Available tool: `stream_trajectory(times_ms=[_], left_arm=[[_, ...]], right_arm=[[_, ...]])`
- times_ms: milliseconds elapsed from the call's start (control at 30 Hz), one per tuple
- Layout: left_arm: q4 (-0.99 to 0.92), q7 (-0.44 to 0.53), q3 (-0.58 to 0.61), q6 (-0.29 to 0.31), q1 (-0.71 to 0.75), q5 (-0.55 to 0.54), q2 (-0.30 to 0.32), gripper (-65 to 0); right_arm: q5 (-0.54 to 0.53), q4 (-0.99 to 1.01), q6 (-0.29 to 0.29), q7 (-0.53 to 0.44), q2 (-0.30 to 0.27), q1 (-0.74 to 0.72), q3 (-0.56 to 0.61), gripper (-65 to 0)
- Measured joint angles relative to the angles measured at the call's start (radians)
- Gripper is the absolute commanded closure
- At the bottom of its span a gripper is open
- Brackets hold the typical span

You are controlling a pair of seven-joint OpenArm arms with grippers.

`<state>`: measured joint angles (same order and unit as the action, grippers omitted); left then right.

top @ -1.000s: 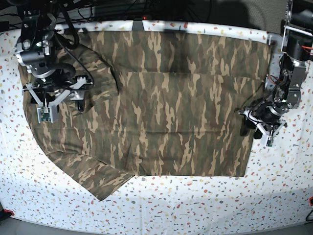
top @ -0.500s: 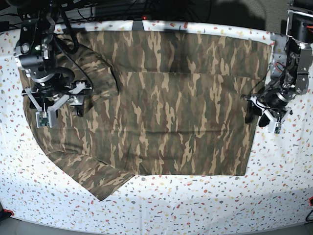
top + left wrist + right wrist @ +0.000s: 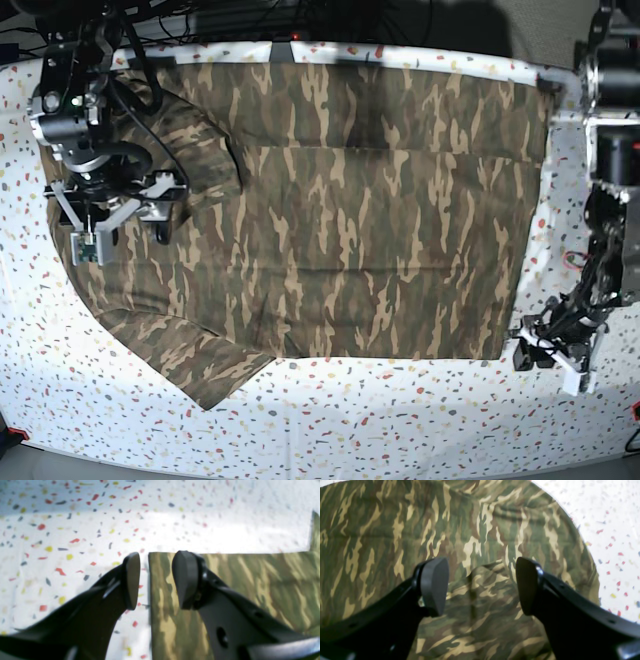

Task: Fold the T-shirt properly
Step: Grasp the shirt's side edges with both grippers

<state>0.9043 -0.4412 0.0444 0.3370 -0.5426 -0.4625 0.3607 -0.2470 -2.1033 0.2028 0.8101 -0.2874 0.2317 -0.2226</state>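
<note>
The camouflage T-shirt [image 3: 360, 210] lies spread flat on the table, with one sleeve [image 3: 200, 362] sticking out at the lower left. Its neck label is not visible. My right gripper [image 3: 118, 215] is open above the shirt's left part. In the right wrist view it [image 3: 480, 585] hovers over a folded layer of the shirt [image 3: 480, 530]. My left gripper [image 3: 545, 357] is open at the shirt's lower right corner. In the left wrist view it [image 3: 155, 580] straddles the shirt's edge [image 3: 160, 610], with one finger over the shirt and one over the cloth.
A white cloth speckled with red, yellow and grey [image 3: 400, 420] covers the table around the shirt; it also shows in the left wrist view [image 3: 62, 542]. Dark cables and arm bases stand along the back edge [image 3: 250, 20].
My left gripper has moved from the middle of the shirt's right edge down to its lower right corner. My right gripper has shifted slightly downward over the shirt's left part.
</note>
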Motion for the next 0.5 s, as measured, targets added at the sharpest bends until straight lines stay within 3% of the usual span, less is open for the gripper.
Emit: stream_trajectory(times_ms=[100,233,367,500], left_arm=[[-0.227,0.027,0.000,-0.006,-0.096,0.013,-0.071,-30.6],[-0.555,0.192,0.000,-0.001,-0.222,0.120,-0.145,-30.7],[-0.747,0.328,-0.001,-0.005,-0.283,0.193,-0.151,-30.7],[-0.750,0.358,-0.002,-0.016,-0.296,0.220,-0.127,-30.7]], right_arm=[[0.001,0.000,0.000,0.003,-0.001,0.000,-0.001,-41.5],[-0.024,0.000,0.004,0.010,0.000,-0.001,-0.001,-41.5],[-0.021,0.000,0.004,0.030,0.000,-0.001,-0.001,-41.5],[-0.021,0.000,0.022,0.034,0.000,-0.001,-0.001,-41.5]])
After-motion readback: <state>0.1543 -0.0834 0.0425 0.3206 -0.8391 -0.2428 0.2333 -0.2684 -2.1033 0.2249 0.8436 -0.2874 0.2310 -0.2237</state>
